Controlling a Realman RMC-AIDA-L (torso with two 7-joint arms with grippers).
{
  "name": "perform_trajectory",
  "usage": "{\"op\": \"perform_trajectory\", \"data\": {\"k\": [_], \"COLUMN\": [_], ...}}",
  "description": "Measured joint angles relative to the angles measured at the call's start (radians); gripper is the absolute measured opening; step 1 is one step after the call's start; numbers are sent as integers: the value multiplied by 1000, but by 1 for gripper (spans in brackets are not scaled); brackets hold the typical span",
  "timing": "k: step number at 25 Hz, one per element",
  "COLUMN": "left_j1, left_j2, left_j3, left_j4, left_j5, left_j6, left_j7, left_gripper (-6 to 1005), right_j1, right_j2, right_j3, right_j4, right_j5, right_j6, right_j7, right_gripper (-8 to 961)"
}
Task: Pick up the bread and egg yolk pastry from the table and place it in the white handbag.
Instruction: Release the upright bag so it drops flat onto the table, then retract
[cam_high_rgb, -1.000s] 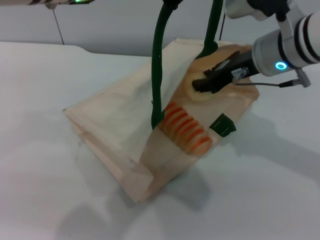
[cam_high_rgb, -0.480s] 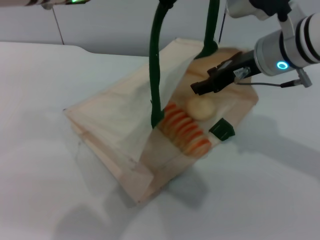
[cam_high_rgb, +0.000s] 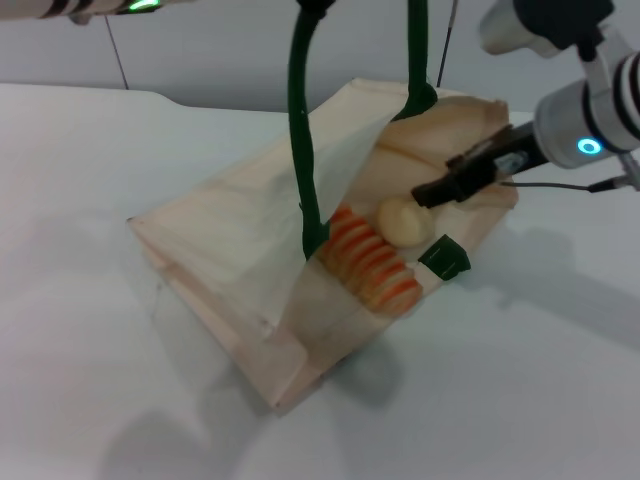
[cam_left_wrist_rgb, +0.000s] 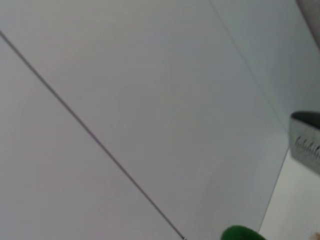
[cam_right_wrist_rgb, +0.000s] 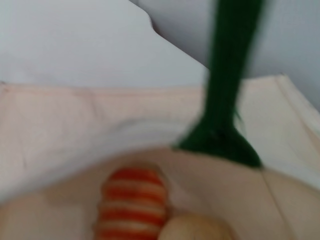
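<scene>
One bread (cam_high_rgb: 373, 264), one egg yolk pastry (cam_high_rgb: 404, 220), one white handbag (cam_high_rgb: 230, 250).

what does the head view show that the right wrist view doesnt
Only the head view shows the right claw, drawn just clear of the egg yolk pastry, the whole white handbag lying on the table, and one green handle held up from above, out of frame.

Only the right wrist view shows a close look down into the bag's mouth, where one handle joins the fabric.

Both show the bread and the pastry lying side by side inside the bag.
</scene>
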Motion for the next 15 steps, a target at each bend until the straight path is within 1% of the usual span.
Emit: {"op": "perform_trajectory", "data": {"k": [5, 10, 15], "left_j1": [29, 44, 45], "left_j2": [0, 0, 0], "left_j3": [-4, -6, -7], "left_j4": [-2, -21, -28], "left_j5": [12, 13, 13], "left_j6": [36, 70, 80], "left_j7": [-4, -9, -18], "left_gripper": [176, 177, 178], "right_j1": [-28, -81, -93], "right_j2": [0, 1, 0], "right_j3": [76, 127, 178], "right_j4": [-21, -88, -101], "right_j5": [-46, -66, -77], "right_j6": [-51, -62, -78], "right_j7": [8, 9, 8], "right_gripper": [662, 661, 660]}}
